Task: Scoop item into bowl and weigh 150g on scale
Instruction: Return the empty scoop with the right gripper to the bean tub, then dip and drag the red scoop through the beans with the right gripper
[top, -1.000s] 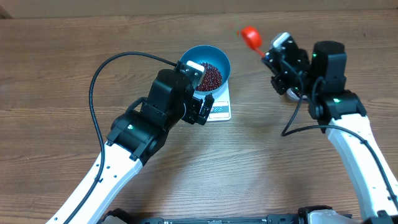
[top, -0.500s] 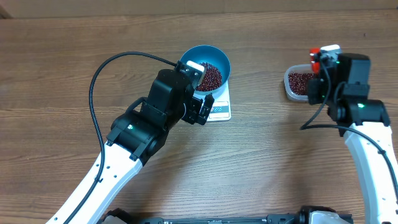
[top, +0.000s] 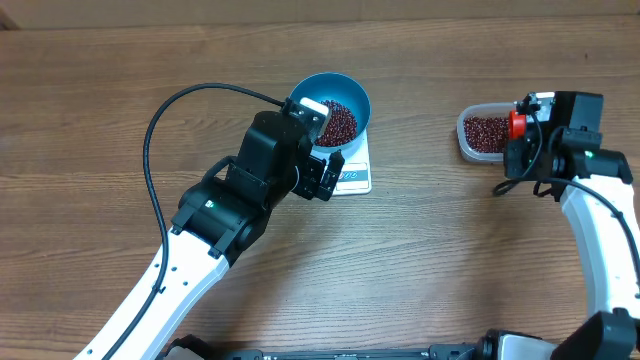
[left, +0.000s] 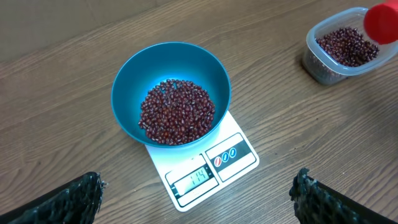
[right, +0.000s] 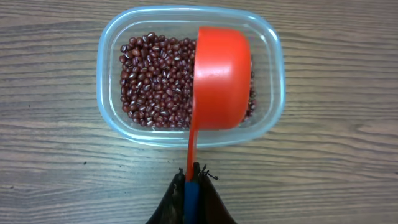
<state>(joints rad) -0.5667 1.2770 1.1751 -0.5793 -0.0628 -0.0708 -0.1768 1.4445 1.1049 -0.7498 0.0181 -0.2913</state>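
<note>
A: What is the setting?

B: A brown wood-grain table (top: 420, 270), seen from above and from both wrists.

A: Where are the beans?

B: A heap of dark red-brown beans (left: 176, 112) lies in the bottom of the blue bowl (left: 130, 81). The bowl sits on the far part of the white scale (left: 244, 168), leaving the front strip with the display and label panel uncovered. The display shows digits, but I cannot read them for certain.

A: And the arm nearest the bowl?

B: The left pincer (left: 196, 202) hangs above the near side of the scale, its 2 fingers spread wide and holding nothing.

A: Anything farther out?

B: Well apart to the right stands a clear plastic tub (right: 112, 74) with more beans (right: 152, 81) in it. A red scoop (right: 222, 78) is over the tub's right half with the back of its cup toward the wrist camera. I cannot tell whether it touches those beans.

A: Who holds it?

B: The right pincer (right: 189, 180), pressed together on the end of the scoop's thin handle, at the tub's near side.
</note>
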